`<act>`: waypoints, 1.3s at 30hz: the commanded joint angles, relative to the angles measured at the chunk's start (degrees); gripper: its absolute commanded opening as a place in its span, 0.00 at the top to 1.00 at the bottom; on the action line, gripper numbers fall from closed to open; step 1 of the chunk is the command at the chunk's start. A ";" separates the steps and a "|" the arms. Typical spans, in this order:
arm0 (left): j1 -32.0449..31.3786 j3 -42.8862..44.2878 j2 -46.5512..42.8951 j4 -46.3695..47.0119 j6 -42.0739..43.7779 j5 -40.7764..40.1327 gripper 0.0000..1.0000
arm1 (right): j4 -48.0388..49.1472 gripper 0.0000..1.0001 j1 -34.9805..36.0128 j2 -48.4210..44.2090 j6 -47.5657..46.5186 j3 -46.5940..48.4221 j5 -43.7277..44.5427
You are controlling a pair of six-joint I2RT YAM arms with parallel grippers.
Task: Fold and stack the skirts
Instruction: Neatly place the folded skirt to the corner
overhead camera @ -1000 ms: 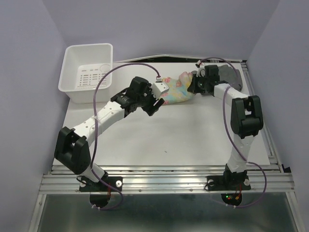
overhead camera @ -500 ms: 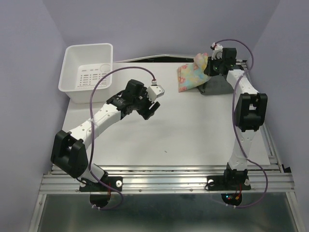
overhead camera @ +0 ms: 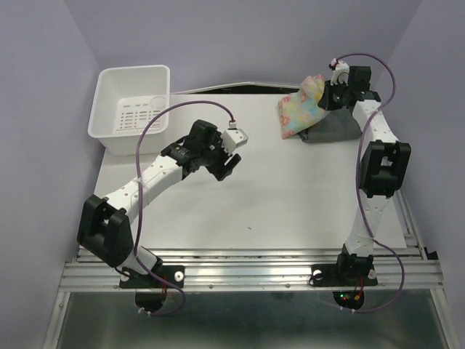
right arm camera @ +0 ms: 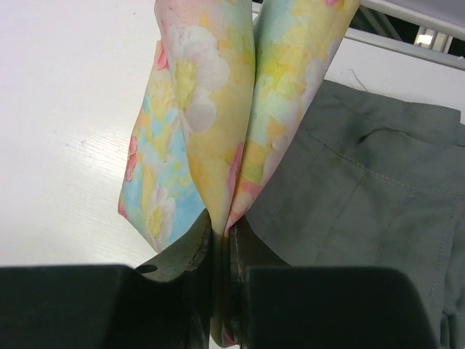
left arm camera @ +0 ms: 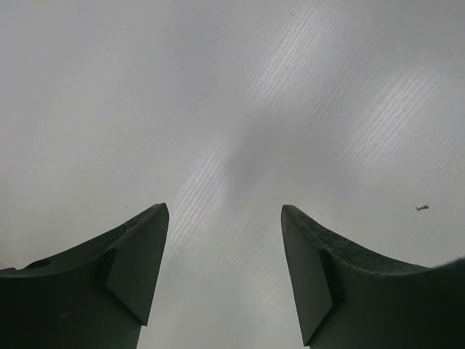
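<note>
The floral skirt (overhead camera: pixel 299 110), thin pastel yellow, blue and green cloth printed with pink flowers, hangs lifted at the table's 1 o'clock corner. It is pinched at its top by the right gripper (right arm camera: pixel 221 236), whose dark fingers are clamped tight on a doubled fold. The cloth falls in soft folds, partly over the edge of the grey skirt (overhead camera: pixel 336 129). This is a thicker, plain fabric with stitched seams, lying folded flat on the table at the floral one's 3 o'clock side.

The table (overhead camera: pixel 276 211) is a matte white board with fine ribbed lines, bordered at 6 o'clock by aluminium rails (overhead camera: pixel 254 270). The left gripper (left arm camera: pixel 225 214) hovers near the table's middle, its fingers spread apart with nothing between them. A white plastic bin (overhead camera: pixel 107 102), rectangular with rounded corners, sits at 11 o'clock. Plain lilac walls (overhead camera: pixel 240 36) enclose the far and side edges.
</note>
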 commanded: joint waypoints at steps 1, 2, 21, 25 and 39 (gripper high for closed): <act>0.12 1.95 0.21 -0.60 0.66 0.80 0.26 | 0.12 0.99 -2.34 -2.02 -1.10 4.83 -2.35; 0.21 2.04 0.30 -0.60 0.75 0.71 0.26 | 0.11 0.99 -3.04 -2.02 -0.84 5.01 -2.61; 0.21 3.36 2.85 -1.66 1.71 1.33 0.27 | -2.16 0.99 -10.77 0.70 5.41 10.28 -13.07; 0.12 3.97 3.55 -2.36 1.80 1.50 0.27 | -3.66 0.99 -11.39 3.25 3.91 9.75 -14.04; 0.12 5.82 5.84 -4.56 1.71 2.12 0.28 | -5.33 0.98 -17.36 12.83 2.68 16.52 -19.93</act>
